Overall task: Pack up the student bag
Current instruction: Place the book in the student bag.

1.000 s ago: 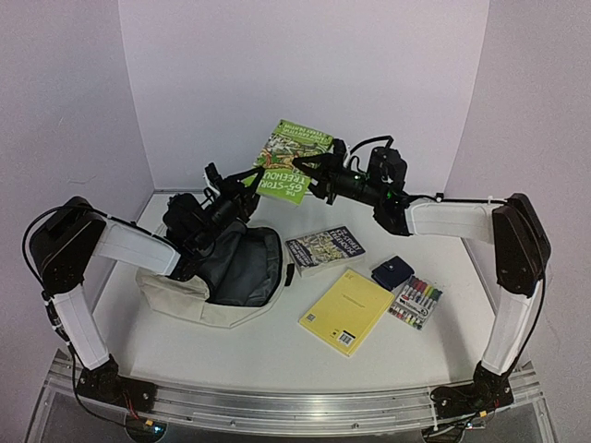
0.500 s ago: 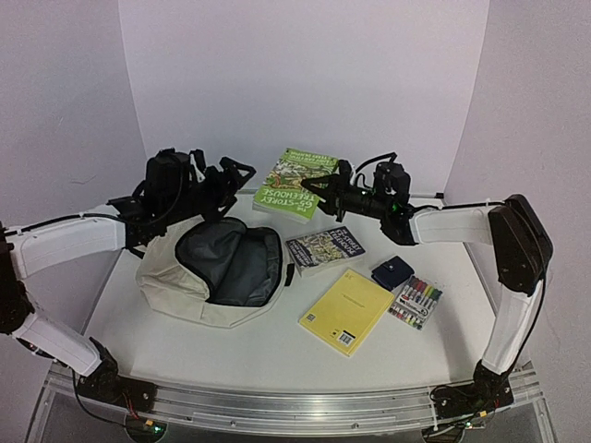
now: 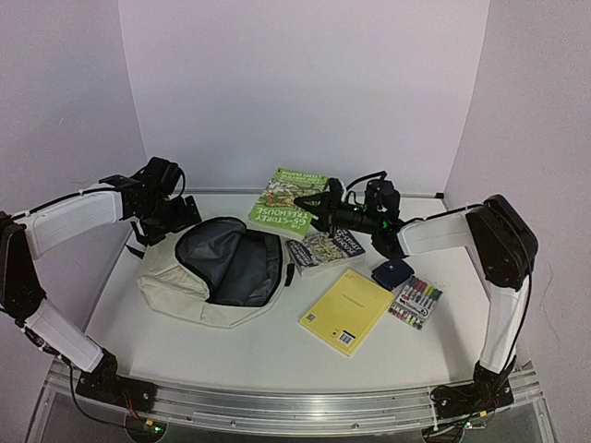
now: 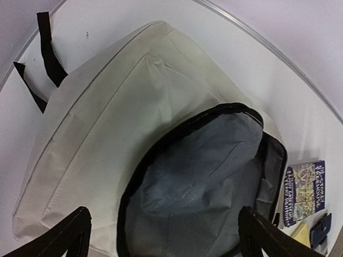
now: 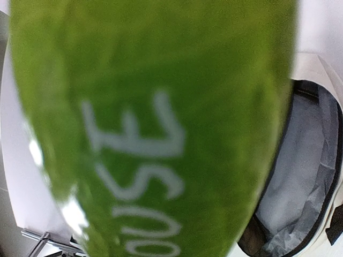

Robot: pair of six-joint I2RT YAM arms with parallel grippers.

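Observation:
The student bag point(image 3: 175, 281) lies on its side at the left of the table, cream, its zipped mouth wide and the grey lining point(image 3: 235, 263) showing. My left gripper point(image 3: 182, 214) hovers just behind the bag's back left edge. In the left wrist view its black fingers point(image 4: 68, 238) stand far apart above the bag point(image 4: 107, 118) with nothing between them. My right gripper point(image 3: 320, 211) is shut on the right edge of a green book point(image 3: 288, 197), held tilted behind the bag's mouth. That green book point(image 5: 150, 107) fills the right wrist view and hides the fingers.
A second, darker book point(image 3: 324, 249) lies right of the bag. A yellow notepad point(image 3: 346, 310), a small navy pouch point(image 3: 392, 272) and a pack of markers point(image 3: 416, 302) lie at the right. Black straps point(image 4: 45, 48) trail from the bag's far left side.
My left gripper let go of the bag's rim, opened wide and drew back to the left. The right arm brought the green book lower and nearer the bag.

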